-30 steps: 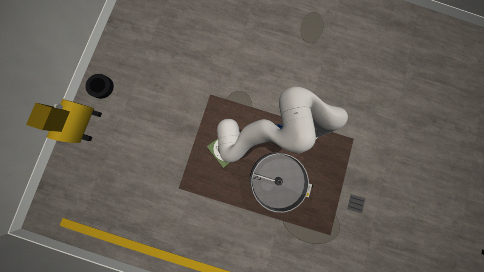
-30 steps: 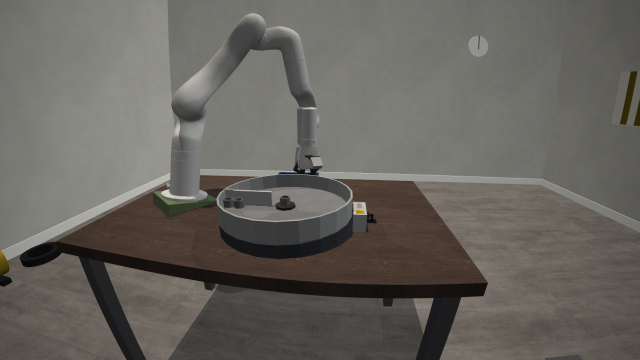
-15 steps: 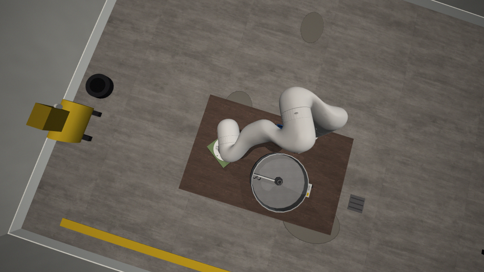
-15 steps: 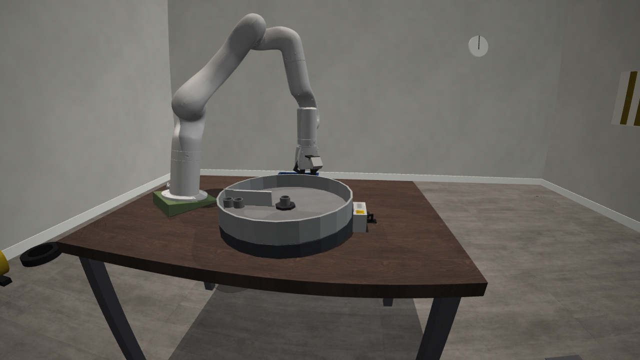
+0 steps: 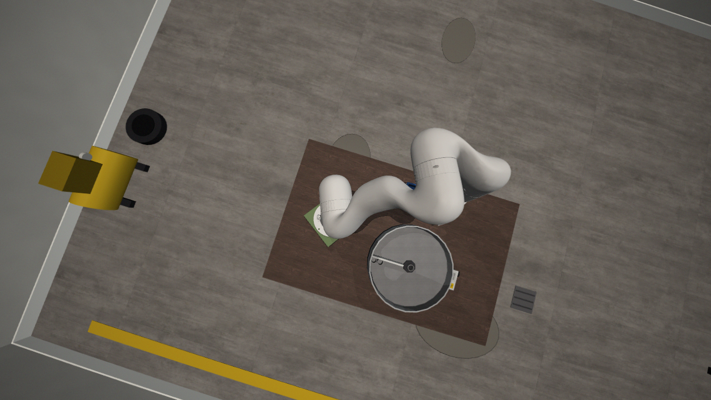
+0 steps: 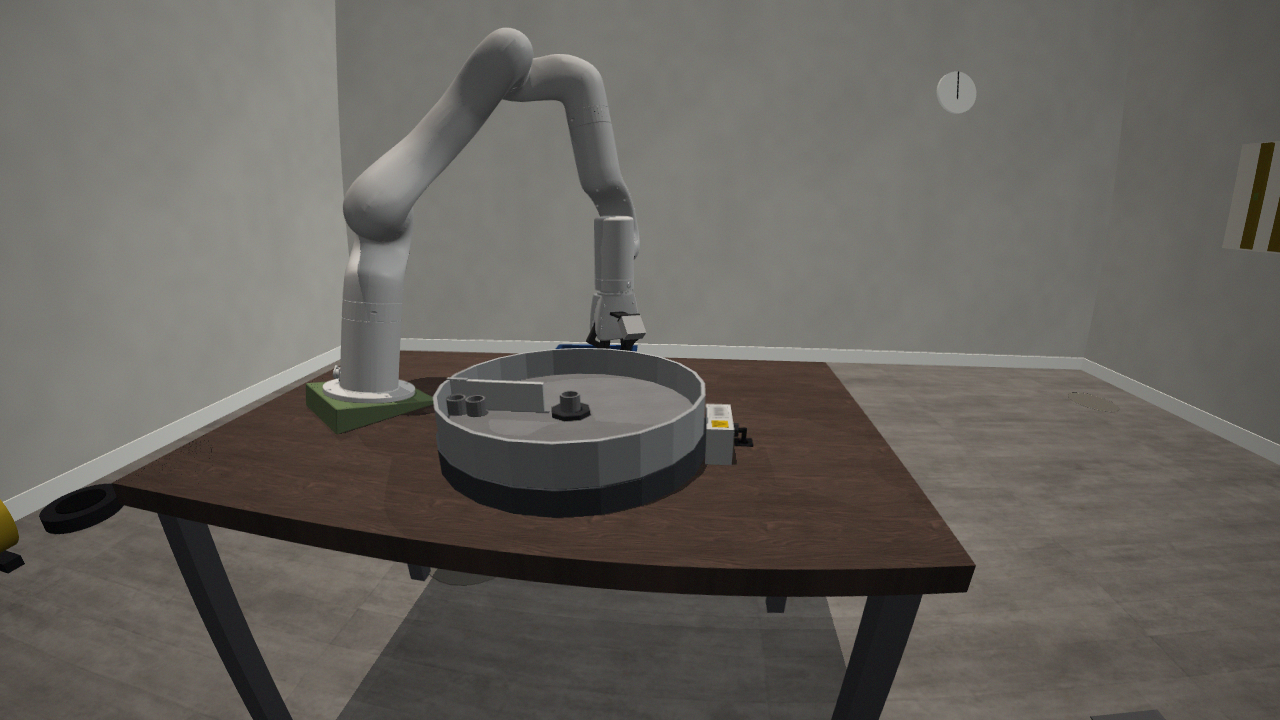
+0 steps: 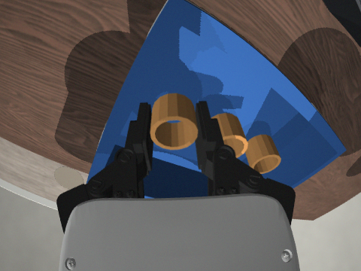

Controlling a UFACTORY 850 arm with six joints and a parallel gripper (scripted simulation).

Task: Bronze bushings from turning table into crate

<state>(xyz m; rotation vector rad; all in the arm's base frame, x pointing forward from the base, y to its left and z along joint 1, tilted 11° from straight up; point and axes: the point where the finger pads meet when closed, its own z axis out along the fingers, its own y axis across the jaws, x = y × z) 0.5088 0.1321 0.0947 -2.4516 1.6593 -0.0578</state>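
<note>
In the wrist view my gripper is shut on a bronze bushing and holds it just above the blue crate. Two more bronze bushings lie inside the crate, to the right of my fingers. In the exterior view the gripper hangs behind the far rim of the turning table. Two grey steel bushings stand on the turning table by its left wall, next to a radial fence. They also show in the top view. The arm hides the crate in the top view.
The turning table has a raised rim, a black hub at its centre and a small control box on its right side. The arm's green base plate sits at the table's back left. The crate stands close to the table's far edge.
</note>
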